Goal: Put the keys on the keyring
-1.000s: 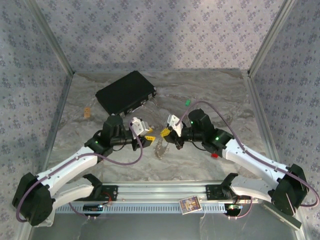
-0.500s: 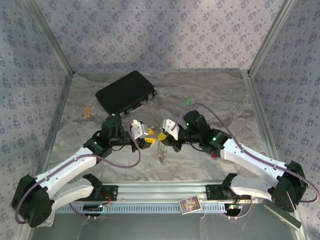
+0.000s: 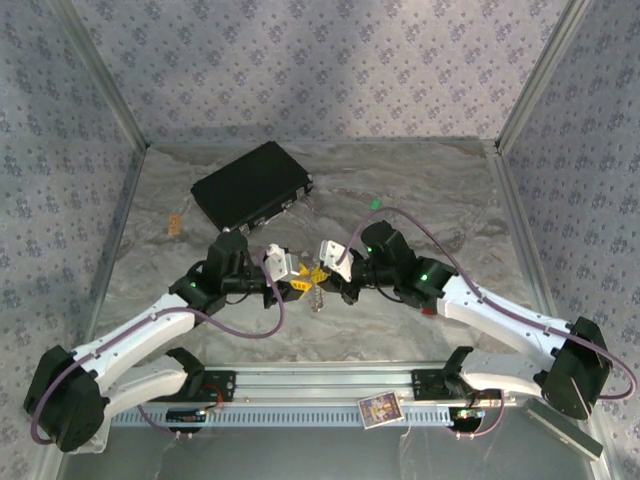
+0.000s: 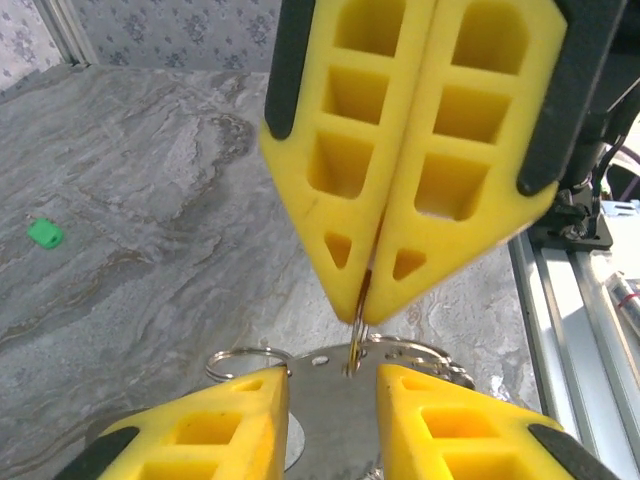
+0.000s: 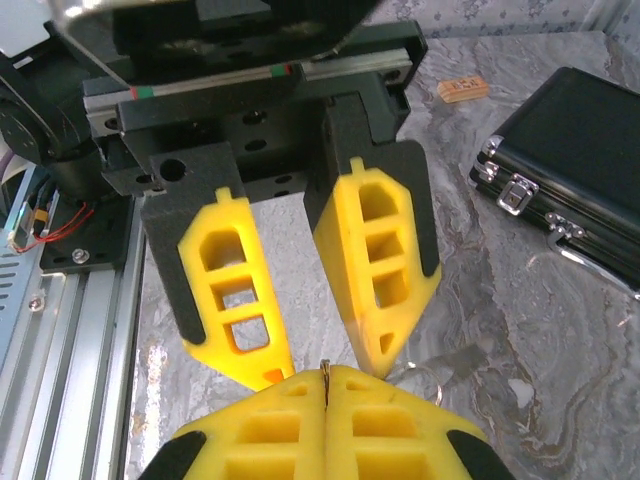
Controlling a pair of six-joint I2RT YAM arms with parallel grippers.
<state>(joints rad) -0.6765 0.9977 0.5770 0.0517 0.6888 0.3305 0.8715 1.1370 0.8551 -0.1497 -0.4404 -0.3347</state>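
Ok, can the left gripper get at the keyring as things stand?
Probably yes: the left gripper stands open just before the keyring, which hangs from the shut right gripper; nothing lies between.

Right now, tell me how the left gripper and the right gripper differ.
The left gripper has its jaws apart; the right gripper has its jaws pressed together.
The right gripper pinches the keyring by a thin wire; the left gripper only straddles it, not visibly clamped.
Shared: both are yellow-tipped and point nose to nose above the table.
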